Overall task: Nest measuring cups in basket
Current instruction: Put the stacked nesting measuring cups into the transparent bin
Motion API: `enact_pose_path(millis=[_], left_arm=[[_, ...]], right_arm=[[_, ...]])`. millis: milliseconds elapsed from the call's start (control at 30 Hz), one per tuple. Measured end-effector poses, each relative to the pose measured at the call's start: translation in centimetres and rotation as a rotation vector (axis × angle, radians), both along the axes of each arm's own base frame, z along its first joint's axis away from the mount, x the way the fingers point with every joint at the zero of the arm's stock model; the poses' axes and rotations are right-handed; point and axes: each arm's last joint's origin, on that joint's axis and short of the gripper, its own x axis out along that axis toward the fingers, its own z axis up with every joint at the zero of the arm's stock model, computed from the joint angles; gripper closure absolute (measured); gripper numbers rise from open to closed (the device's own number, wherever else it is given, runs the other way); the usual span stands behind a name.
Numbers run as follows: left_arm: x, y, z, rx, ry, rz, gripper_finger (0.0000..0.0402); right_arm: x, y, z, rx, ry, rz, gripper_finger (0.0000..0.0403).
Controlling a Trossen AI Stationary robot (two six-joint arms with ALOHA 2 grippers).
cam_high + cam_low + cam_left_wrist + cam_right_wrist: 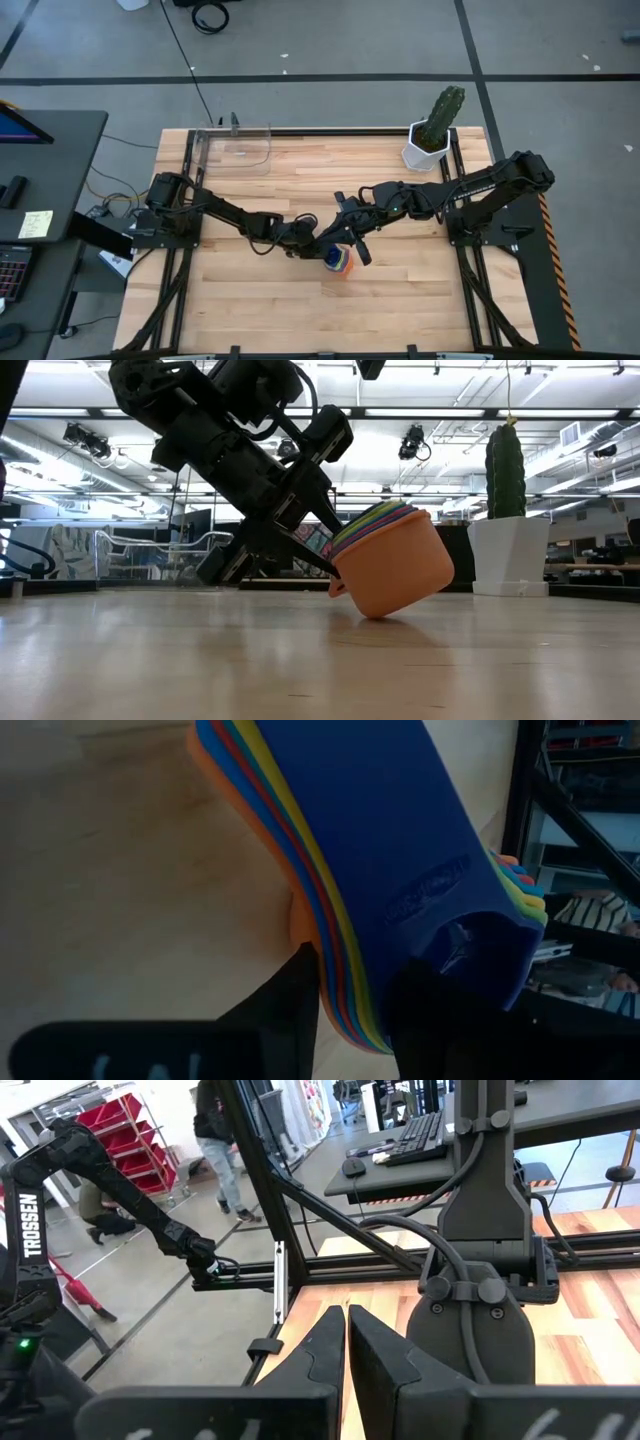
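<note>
The left hand (318,244) pinches the handles of the nested measuring cups (340,260), tilted mid-table (420,300); the stack could slip apart. Right hand (352,228), pressed together, hovers beside. The basket (238,150) sits far-left.

Nested measuring cups (385,565) of smooth, matt plastic rest tilted on a pale wooden bench (260,300) built of jointed planks, its satin finish catching a soft sheen in the low view. The left gripper (350,1010), dark matt plastic, is clamped on the stacked flat handles. At the bench's 11 o'clock corner sits a clear, glossy plastic basket (240,148); at 1 o'clock, a smooth white pot (425,148). The right gripper (346,1342) shares the same dull black finish. Black metal framing (180,290) edges the bench.
</note>
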Motion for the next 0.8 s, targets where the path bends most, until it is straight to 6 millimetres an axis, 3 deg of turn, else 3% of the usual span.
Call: enact_pose_path(millis=[800], left_arm=[[-0.07, 0.08, -0.06, 0.031, 0.002, -0.105, 0.0306]], right_arm=[[0.00, 0.00, -0.01, 0.000, 0.000, 0.000, 0.0380]])
